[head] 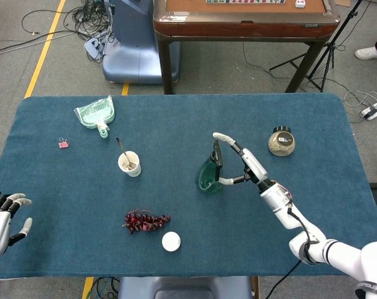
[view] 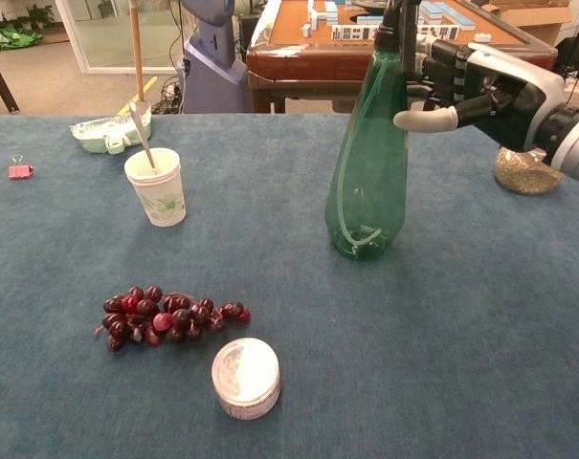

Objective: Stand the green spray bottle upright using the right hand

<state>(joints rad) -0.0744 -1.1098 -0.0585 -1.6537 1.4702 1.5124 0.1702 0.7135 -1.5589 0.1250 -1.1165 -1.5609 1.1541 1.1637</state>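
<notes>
The green spray bottle (head: 208,174) (view: 366,182) stands on its base near the middle of the blue table, its neck leaning slightly toward my right hand. My right hand (head: 247,163) (view: 480,81) is just right of the neck and spray head. Its fingers are stretched out past the spray head, and the thumb (view: 418,120) reaches to the bottle's right edge without wrapping it. The hand no longer grips the bottle. My left hand (head: 4,218) is held above the table's front left corner, fingers apart and holding nothing; it is out of the chest view.
Left of the bottle stands a paper cup with a spoon (head: 129,163) (view: 157,186). Grapes (head: 144,220) (view: 169,318) and a white round tin (head: 171,241) (view: 246,378) lie near the front. A grain jar (head: 281,142) (view: 523,170) is behind my right hand. Far left are a green dustpan (head: 96,114) and a pink clip (head: 63,144).
</notes>
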